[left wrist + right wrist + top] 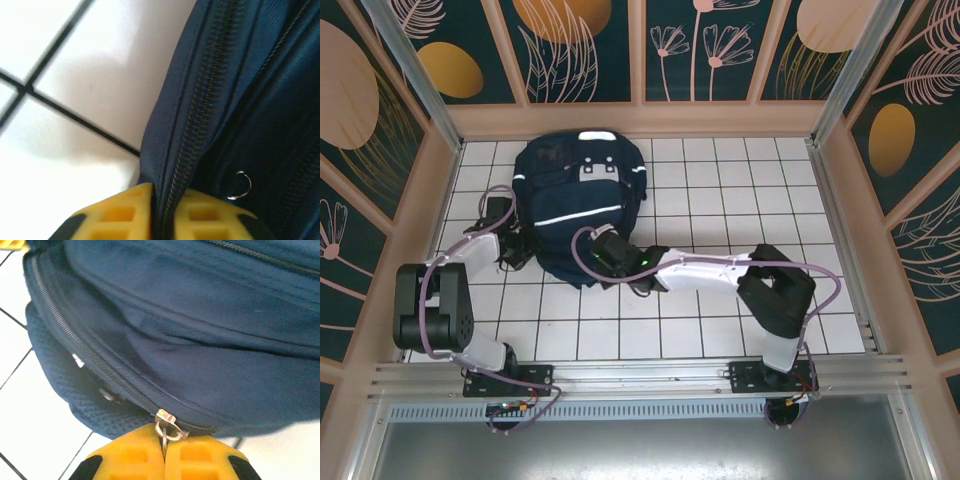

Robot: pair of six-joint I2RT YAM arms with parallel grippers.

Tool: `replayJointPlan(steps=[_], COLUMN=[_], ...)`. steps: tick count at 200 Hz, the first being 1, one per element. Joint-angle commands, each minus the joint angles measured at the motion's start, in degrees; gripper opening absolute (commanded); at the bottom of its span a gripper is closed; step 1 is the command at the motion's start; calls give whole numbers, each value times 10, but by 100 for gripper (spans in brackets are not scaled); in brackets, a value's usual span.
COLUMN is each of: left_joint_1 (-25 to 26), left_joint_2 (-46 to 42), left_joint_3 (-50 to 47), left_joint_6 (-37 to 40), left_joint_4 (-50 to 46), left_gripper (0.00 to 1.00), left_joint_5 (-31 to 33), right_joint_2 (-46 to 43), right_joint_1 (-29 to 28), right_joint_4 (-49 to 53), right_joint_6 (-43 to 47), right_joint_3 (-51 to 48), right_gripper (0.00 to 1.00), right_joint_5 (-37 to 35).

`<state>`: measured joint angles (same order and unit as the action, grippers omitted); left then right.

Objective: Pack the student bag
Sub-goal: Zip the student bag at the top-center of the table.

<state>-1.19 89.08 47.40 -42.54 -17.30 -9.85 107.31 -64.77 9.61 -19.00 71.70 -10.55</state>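
As laid on the table (740, 200), student bag (578, 200). At its near edge, right gripper (164, 447), pinched on the ring pull (167, 431); best drawn level along the zipper (75, 347). At its left side, left gripper (162, 215) astride the seam (200, 120); clamped or slack, could not tell.

Holds the left arm bent sharply at the elbow, left gripper (513, 243) pointing mostly down, yellow fingers (115, 215) a slit apart (grip uncertain). Stretches the right arm low and leftward, right gripper (164, 442) pressed together on a zipper pull (167, 424).
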Motion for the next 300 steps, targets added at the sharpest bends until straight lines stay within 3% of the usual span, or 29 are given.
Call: replayJointPlan(steps=[1, 22, 42, 85, 115, 174, 190, 203, 209, 220, 228, 262, 300], left_joint_1=[0, 0, 0, 1, 14, 93, 108, 117, 121, 122, 122, 112, 50], left_joint_2=[-2, -30, -78, -177, -226, -215, -199, -184, -180, -179, -183, -200, -220], left_joint_3=[30, 20, -15, -126, -177, -206, -205, -205, -207, -211, -211, -191, -173], left_joint_6=[19, 10, -18, -123, -169, -257, -270, -277, -278, -280, -275, -234, -178], left_joint_4=[33, 18, 17, 69, 104, 213, 232, 241, 245, 244, 231, 150, 83], left_gripper=[28, 46, 55, 57, 58, 66, 64, 56, 46, 16, 0, 0, 0], left_joint_5=[-5, -11, -29, -105, -126, -125, -116, -112, -109, -102, -88, -30, -26], right_joint_2=[39, 76, 85, 89, 88, 88, 87, 86, 85, 83, 81, 51, -8], right_joint_1=[-23, -25, -21, -6, -1, -2, -4, -5, -5, -5, -6, 12, 82], right_joint_4=[-9, -2, -8, -15, -20, -22, -21, -21, -19, -18, -15, -10, -15], right_joint_6=[-2, 3, 2, 2, 1, -1, -2, -2, -3, -5, -5, 0, 18], right_joint_3=[57, 99, 107, 116, 118, 117, 117, 116, 116, 114, 111, 69, -18], right_gripper=[0, 0, 0, 0, 0, 0, 0, 0, 0, 0, 0, 0, 0], right_joint_5=[47, 55, 54, 66, 72, 84, 85, 84, 81, 77, 72, 38, 2])
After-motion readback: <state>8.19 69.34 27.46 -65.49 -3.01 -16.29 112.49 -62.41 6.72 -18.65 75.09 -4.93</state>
